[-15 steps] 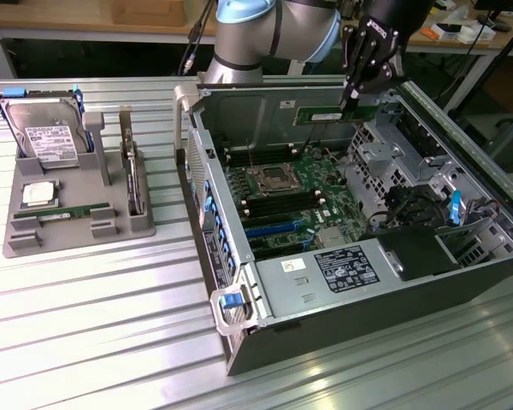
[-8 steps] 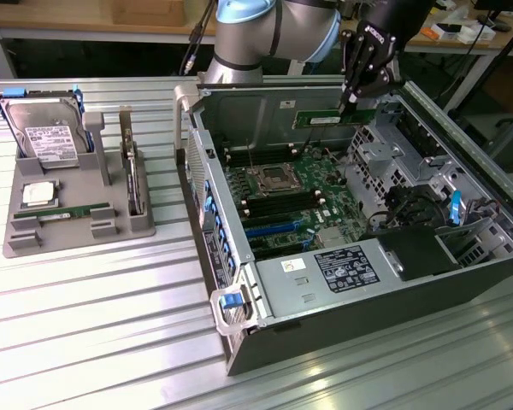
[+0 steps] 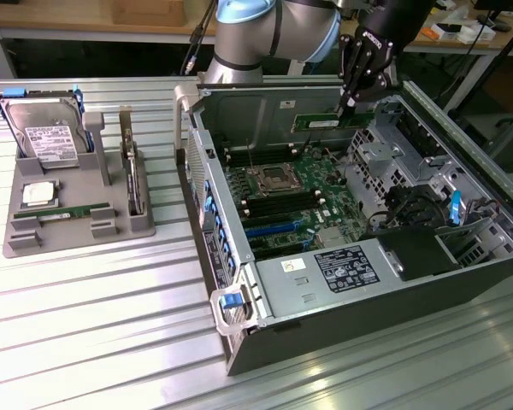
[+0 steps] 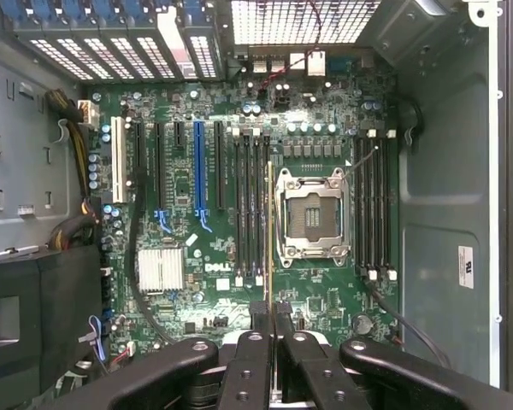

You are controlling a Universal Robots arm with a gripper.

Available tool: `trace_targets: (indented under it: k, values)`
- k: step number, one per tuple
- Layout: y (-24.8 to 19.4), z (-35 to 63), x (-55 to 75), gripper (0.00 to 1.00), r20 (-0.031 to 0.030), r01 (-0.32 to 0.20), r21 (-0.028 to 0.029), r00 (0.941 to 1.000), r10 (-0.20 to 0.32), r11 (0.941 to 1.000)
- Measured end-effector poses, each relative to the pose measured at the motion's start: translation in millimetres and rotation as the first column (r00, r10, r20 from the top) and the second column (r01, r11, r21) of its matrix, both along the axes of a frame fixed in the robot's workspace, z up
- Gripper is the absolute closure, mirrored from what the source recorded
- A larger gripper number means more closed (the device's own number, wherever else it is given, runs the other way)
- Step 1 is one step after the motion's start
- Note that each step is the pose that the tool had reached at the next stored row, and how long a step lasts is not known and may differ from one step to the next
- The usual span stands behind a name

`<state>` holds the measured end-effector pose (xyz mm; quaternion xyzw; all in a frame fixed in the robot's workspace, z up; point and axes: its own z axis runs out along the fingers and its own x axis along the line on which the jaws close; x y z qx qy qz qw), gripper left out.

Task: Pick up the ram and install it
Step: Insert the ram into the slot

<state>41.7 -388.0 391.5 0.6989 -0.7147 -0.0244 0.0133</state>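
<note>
Table (image 3: pixel 85 342) slats run across the front at six o'clock in the exterior view. The open case (image 3: pixel 239 342) sits on them just past centre, towards four o'clock. Nearest inside it is the grey power supply (image 3: pixel 325 273), label up. Beyond that lies the green board (image 3: pixel 282 192), with the empty socket (image 3: pixel 269 179) at its middle and the dark slots (image 3: pixel 278 207) on the socket's near side.

Over at nine o'clock is the grey tray (image 3: pixel 141 224), well apart from the case. It carries a second green stick (image 3: pixel 68 211) lying flat, the silver CPU (image 3: pixel 37 194) behind it, and the hard drive (image 3: pixel 47 137) propped at the back.

Now up to one o'clock, and here's the action! The black gripper (image 3: pixel 346 107) hangs from the arm (image 3: pixel 265 30) over the case's far side. It's closed narrow on the ram (image 3: pixel 321 121), which is level, lengthwise along the far wall and clear above the board, not seated.

From the wrist, the gripper (image 4: pixel 270 312) pinches the ram (image 4: pixel 268 239), seen edge-on as a thin line. Its fingertips (image 4: pixel 258 312) press it from both sides. That line runs parallel to the slots (image 4: pixel 250 213), just beside the socket (image 4: pixel 309 213).
</note>
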Motion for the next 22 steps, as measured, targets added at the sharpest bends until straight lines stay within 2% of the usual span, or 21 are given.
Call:
trace_targets:
  k: [22]
  values:
    - [0.0,-14.2,0.0,0.88,0.0,0.0,0.0,1.0,0.0,1.0]
